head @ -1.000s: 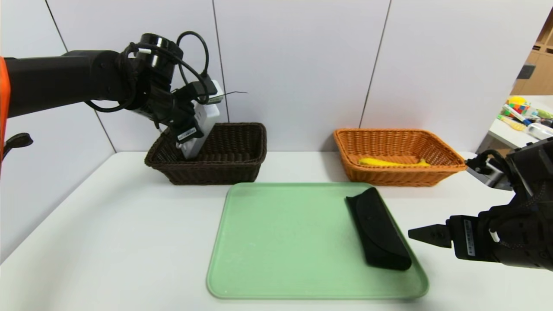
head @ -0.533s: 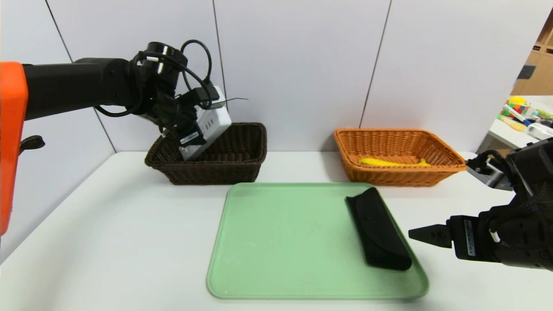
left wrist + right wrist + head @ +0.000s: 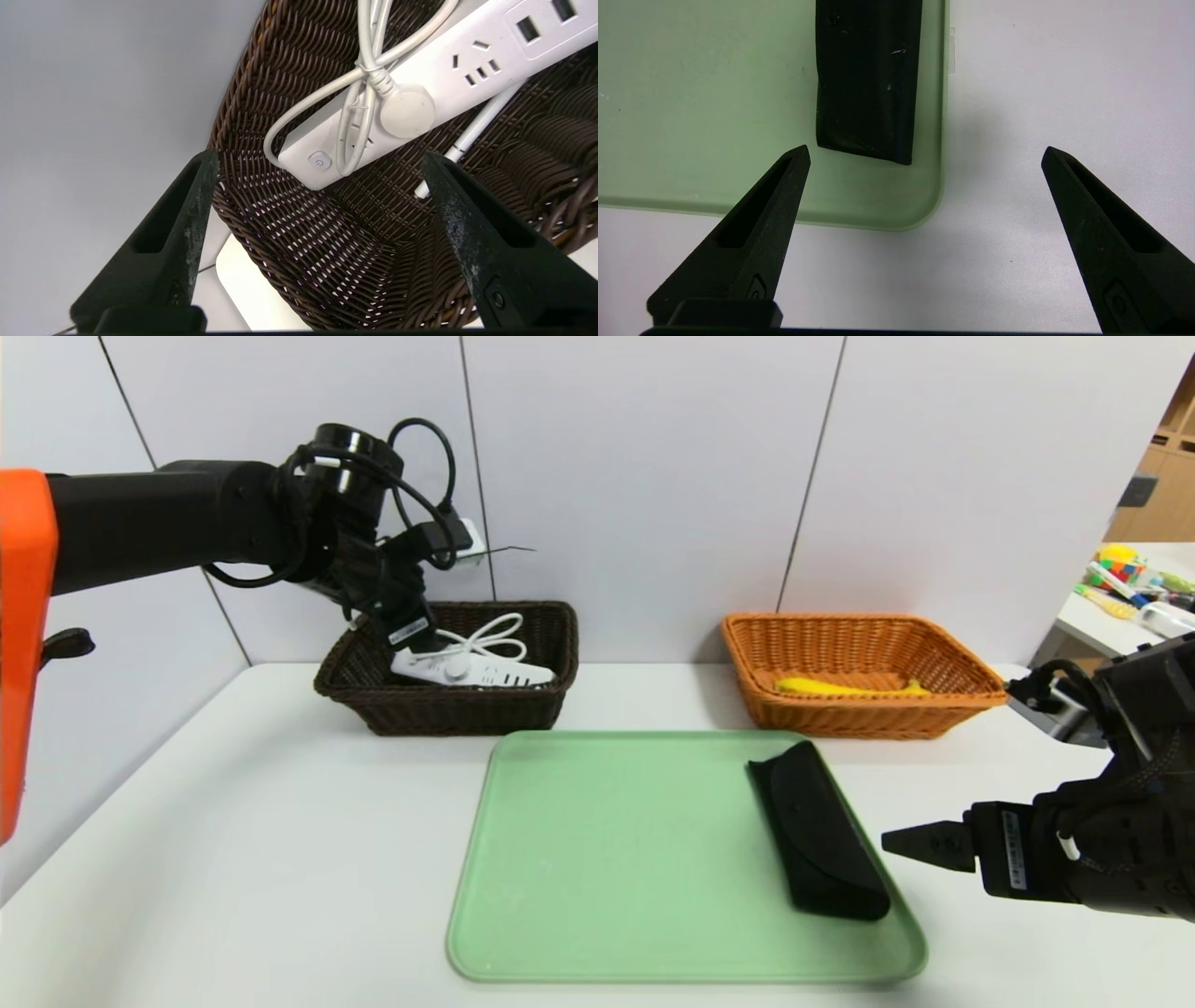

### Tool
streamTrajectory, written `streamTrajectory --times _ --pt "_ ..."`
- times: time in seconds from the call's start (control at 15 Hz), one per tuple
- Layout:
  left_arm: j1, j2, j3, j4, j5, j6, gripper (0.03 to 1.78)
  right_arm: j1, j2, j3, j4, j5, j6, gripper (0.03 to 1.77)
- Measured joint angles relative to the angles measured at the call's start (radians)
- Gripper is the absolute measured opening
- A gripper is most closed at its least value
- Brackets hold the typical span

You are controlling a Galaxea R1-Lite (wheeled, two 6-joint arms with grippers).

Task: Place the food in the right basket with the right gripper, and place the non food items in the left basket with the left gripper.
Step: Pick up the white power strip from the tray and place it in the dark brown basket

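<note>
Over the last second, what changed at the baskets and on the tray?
The left gripper, above the dark basket, opened and let go of the white power strip, which dropped from tilted in the grip to lying flat inside with its cable. Unchanged: the black case on the green tray, the banana in the orange basket, and the open right gripper parked beside the tray.

2 baskets (image 3: pixel 448 700) (image 3: pixel 859 709), 1 tray (image 3: pixel 607 859) (green), 1 black case (image 3: pixel 822 831).

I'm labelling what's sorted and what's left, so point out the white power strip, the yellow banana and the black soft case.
white power strip (image 3: pixel 485 672), head view, middle of its body.
yellow banana (image 3: pixel 840 687), head view, mid-length.
black soft case (image 3: pixel 822 831), head view, centre of its top face.
</note>
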Motion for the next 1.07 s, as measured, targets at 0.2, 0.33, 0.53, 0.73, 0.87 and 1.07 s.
streamTrajectory --times 0.2,0.33,0.53,0.73,0.87,1.07 --pt "-0.001 -0.032 0.000 0.000 -0.003 -0.009 1.59 0.000 -0.003 -0.001 0.000 -0.001 0.000 1.71" --pt "-0.013 -0.072 0.000 0.001 -0.007 -0.046 1.62 0.000 -0.005 -0.008 0.000 -0.003 -0.001 1.71" --pt "-0.057 -0.139 0.000 0.044 -0.015 -0.190 1.65 0.000 -0.006 -0.023 0.000 -0.005 -0.003 1.71" --pt "-0.111 -0.199 0.006 0.146 -0.067 -0.380 1.67 0.000 -0.014 -0.035 0.001 -0.011 -0.009 1.71" --pt "-0.161 -0.223 0.012 0.190 -0.085 -0.507 1.67 -0.008 -0.019 -0.041 0.003 -0.011 -0.009 1.71" --pt "-0.260 -0.240 0.015 0.214 -0.087 -0.695 1.67 -0.016 -0.021 -0.048 0.003 -0.014 -0.008 1.71"
